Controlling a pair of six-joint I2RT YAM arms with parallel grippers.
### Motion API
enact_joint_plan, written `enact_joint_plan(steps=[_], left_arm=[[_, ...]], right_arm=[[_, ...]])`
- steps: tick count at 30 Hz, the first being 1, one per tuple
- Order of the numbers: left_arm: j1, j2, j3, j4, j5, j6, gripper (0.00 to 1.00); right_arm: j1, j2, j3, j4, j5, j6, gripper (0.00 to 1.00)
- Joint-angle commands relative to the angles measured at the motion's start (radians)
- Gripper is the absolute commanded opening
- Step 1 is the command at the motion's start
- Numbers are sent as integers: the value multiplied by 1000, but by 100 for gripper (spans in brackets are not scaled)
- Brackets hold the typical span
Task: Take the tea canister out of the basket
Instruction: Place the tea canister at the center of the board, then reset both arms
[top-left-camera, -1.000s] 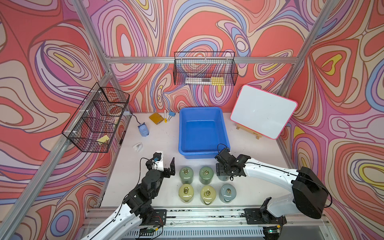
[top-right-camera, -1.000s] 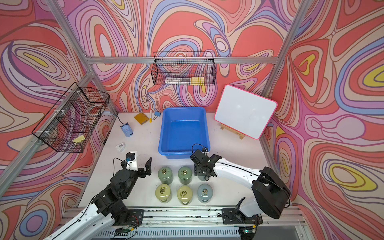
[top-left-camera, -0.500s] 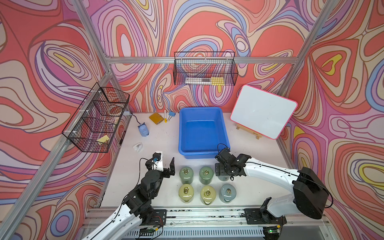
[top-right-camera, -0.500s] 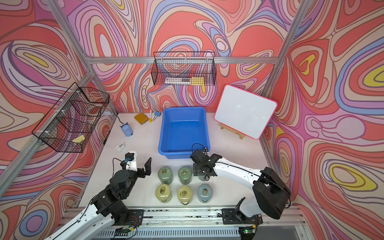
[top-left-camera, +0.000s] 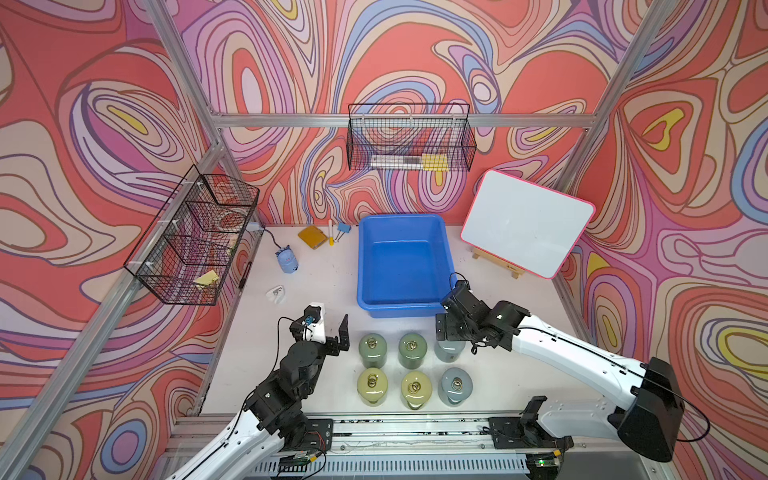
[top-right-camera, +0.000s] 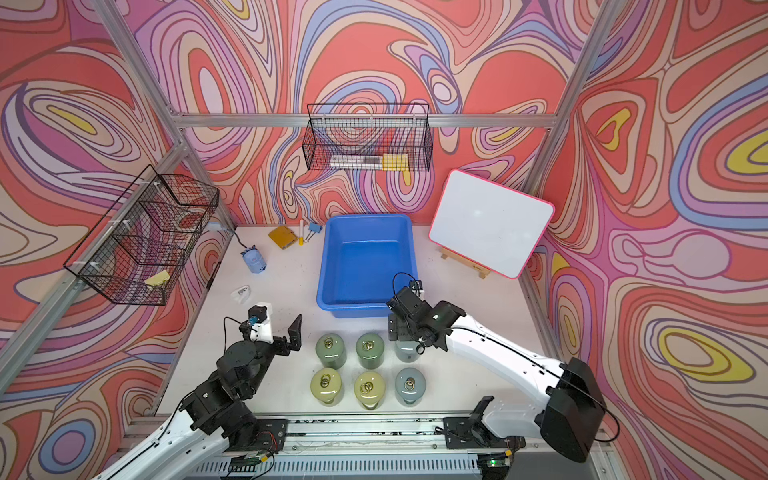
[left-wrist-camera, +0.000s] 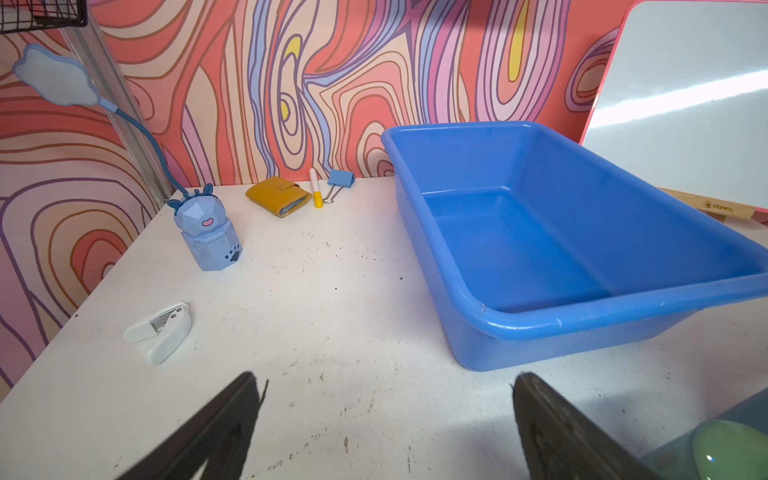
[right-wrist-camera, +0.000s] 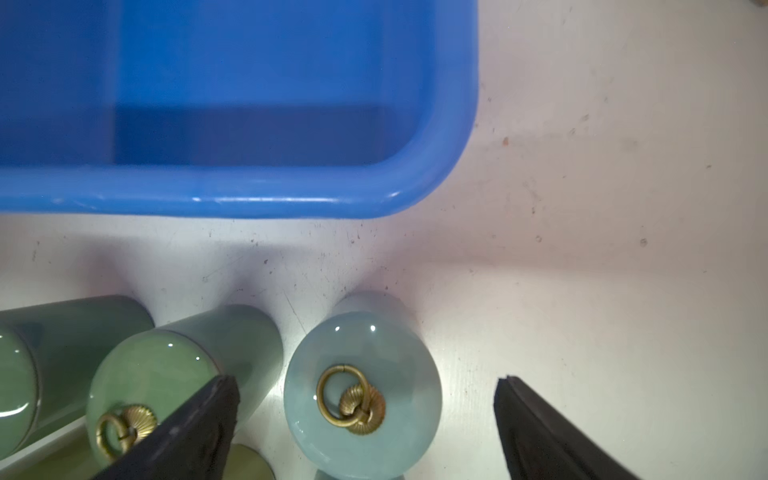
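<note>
Pale-blue tea canister (right-wrist-camera: 399, 365) stands upright — long axis vertical; top upward.

Six glazed ceramic tea canisters (top-left-camera: 413, 351), two rows of three, near white tabletop's (top-left-camera: 324, 286) front edge, before blue plastic basket (top-left-camera: 402, 311).

Bright, even overhead light fills my top views; from my wrist cameras, glare streaks the whiteboard (left-wrist-camera: 685, 91) beside the basket (left-wrist-camera: 582, 320), highlights dot the tea canister (right-wrist-camera: 395, 374) in front of it, and the near fingers (right-wrist-camera: 187, 440) blur.
</note>
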Motion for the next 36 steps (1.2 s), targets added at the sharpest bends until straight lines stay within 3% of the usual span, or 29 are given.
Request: enact_joint_plan(steps=[1,5,11,22,27,36], left_arm=[[3,-20,-2,-21,11,33,99],[4,-34,-10,-7,-5,51,99],[3,-27,-45,99,-119,86,99],[7,60,-78,356,-276,327,99],[77,123,-81,413,-246,348,99],[320,328,-47,453,-52,257,99]], right_arm=[[1,-34,42,-61,97,-29,98],[-20,-68,53,-77,170,-42,98],[-86,-174,12,-11,253,-93,98],[-317,-265,-115,227,286,-192,98],[-416,-249,-178,363,247,-215,98],[-626,-167,-260,571,107,-251,98]])
